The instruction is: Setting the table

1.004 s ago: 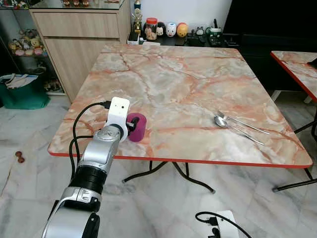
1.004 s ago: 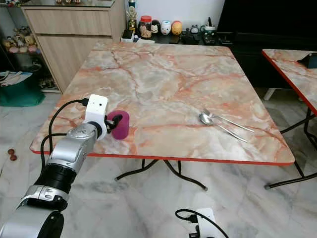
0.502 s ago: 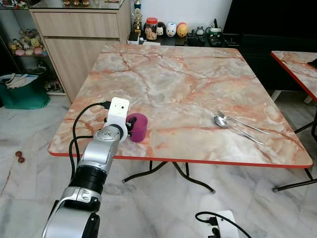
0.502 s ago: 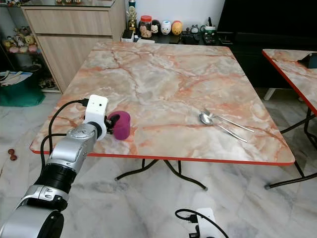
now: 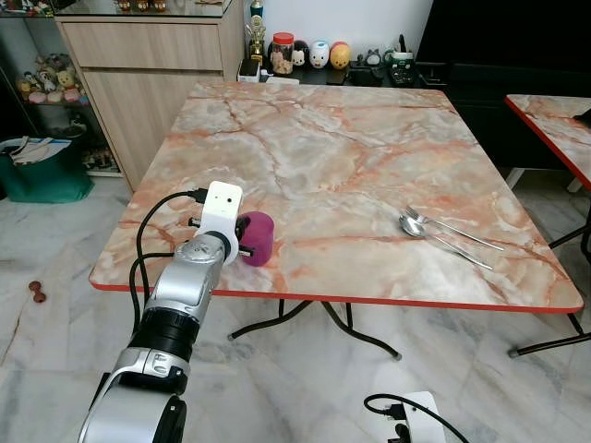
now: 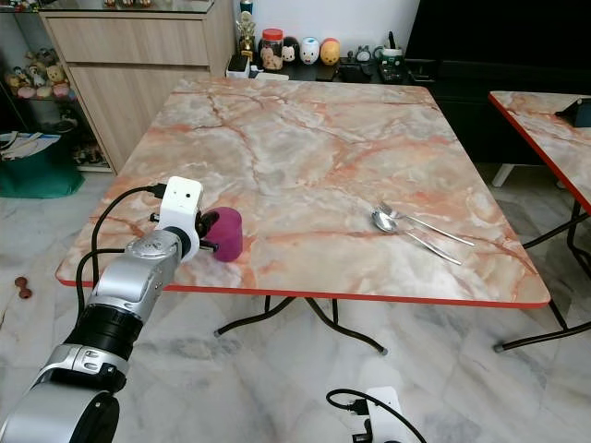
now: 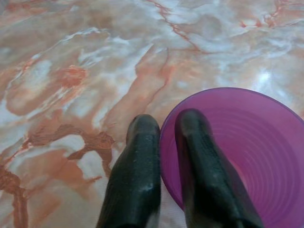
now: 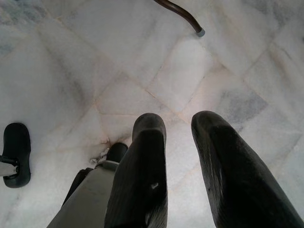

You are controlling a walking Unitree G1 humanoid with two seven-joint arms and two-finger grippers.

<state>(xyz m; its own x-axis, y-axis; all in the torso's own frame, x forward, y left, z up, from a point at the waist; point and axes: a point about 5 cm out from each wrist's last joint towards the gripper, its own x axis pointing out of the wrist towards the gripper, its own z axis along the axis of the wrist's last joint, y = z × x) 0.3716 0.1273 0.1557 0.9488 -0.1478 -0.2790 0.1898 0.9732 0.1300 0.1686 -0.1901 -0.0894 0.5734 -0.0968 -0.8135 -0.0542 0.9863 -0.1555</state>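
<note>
A purple plastic cup (image 5: 258, 238) stands near the front left corner of the marble-topped table (image 5: 314, 148). My left gripper (image 5: 242, 236) is shut on the cup's rim (image 7: 223, 156), with one black finger inside it and the other outside. A metal spoon (image 5: 411, 225) and a fork (image 5: 454, 232) lie together on the table's right side, well away from the cup. In the right wrist view, my right gripper (image 8: 178, 124) hangs open over the tiled floor.
A wooden cabinet (image 5: 148, 74) stands at the back left, and a low shelf with jars and figurines (image 5: 314, 57) is behind the table. A second table (image 5: 559, 129) is on the right. A green bag (image 5: 42, 171) and a small brown object are on the floor.
The purple cup has shifted slightly to the right. The arm has hardly moved.
</note>
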